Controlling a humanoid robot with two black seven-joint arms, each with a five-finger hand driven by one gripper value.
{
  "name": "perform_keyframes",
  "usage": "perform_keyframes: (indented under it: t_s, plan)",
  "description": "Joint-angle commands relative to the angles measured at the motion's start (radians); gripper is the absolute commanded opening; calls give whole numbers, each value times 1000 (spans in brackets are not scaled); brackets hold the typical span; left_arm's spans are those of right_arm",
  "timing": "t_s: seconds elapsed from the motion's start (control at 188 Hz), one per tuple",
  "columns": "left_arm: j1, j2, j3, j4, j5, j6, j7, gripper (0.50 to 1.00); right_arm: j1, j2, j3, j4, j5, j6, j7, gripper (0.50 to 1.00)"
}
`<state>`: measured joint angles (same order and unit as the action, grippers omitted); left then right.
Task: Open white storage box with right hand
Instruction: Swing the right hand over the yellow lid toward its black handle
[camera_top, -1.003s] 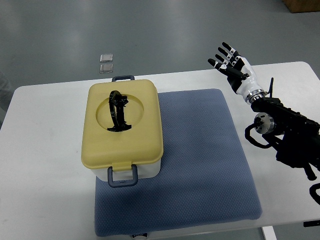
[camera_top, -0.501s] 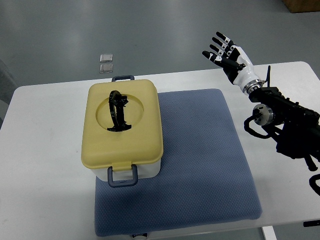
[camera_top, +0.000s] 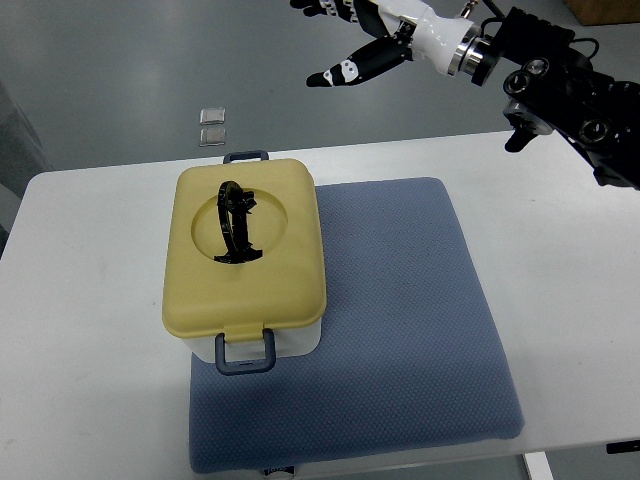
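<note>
The storage box (camera_top: 246, 262) has a white body and a pale yellow lid, with a black folding handle (camera_top: 234, 223) lying in a round recess on top. Blue-grey latches sit at its near end (camera_top: 245, 352) and far end (camera_top: 246, 157). The lid is closed. The box stands on the left part of a blue-grey mat (camera_top: 400, 330). My right hand (camera_top: 350, 40) is raised high beyond the table's far edge, above and right of the box, fingers spread and empty. Its black arm (camera_top: 565, 85) comes in from the upper right. The left arm is out of view.
The white table (camera_top: 90, 330) carries the mat. Two small clear squares (camera_top: 212, 126) lie on the grey floor behind the table, beyond the box's far latch.
My right hand has risen and swung left, from beside the table's right far corner to high above the far edge. The box has not moved.
</note>
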<state>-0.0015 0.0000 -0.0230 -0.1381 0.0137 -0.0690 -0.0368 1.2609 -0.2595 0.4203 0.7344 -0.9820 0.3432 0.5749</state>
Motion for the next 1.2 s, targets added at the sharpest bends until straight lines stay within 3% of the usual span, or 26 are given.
perform_keyframes:
  t_s: [0.0, 0.229, 0.635, 1.195]
  plan:
    - [0, 0, 0, 0, 0, 0, 0, 1000, 35, 10, 0, 56, -168, 60, 0, 924]
    - [0, 0, 0, 0, 0, 0, 0, 1000, 132, 16, -80, 128, -412, 154, 8, 926]
    - [0, 0, 0, 0, 0, 0, 0, 1000, 339, 120, -281, 148, -469, 154, 36, 924]
    - [0, 0, 0, 0, 0, 0, 0, 1000, 344, 172, -383, 145, -481, 145, 36, 907]
